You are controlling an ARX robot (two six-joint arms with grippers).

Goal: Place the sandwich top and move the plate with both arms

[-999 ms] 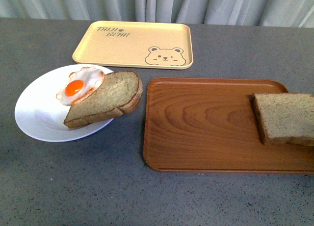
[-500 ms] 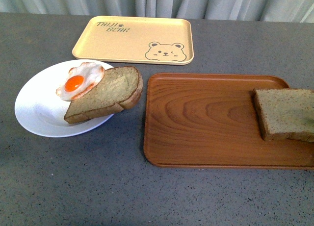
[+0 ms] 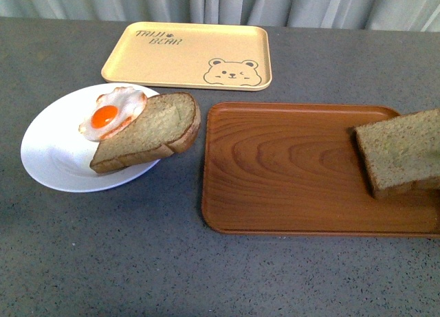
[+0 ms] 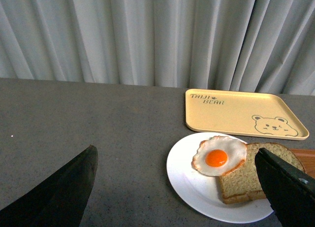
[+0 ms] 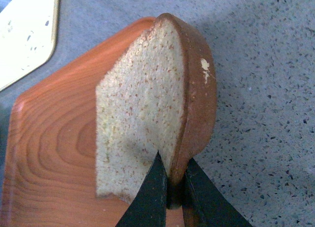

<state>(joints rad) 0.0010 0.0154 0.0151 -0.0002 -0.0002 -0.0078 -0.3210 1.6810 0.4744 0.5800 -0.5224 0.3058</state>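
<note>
The sandwich top, a thick speckled brown slice, is tilted up at the right end of the brown wood-grain tray. My right gripper is shut on its crust edge and holds it over the tray's corner. The white plate sits at the left with a domed bread slice and a fried egg on it. My left gripper is open above the table near the plate, its fingers spread wide. Neither arm shows in the front view.
A pale yellow bear-print tray lies at the back, near grey curtains. The bread slice on the plate overhangs the rim toward the wood tray. Grey speckled tabletop runs along the front.
The sandwich top's right end has lifted and tilted up off the wood tray. The front view shifted slightly in the first half second. Plate, egg and domed slice have not moved.
</note>
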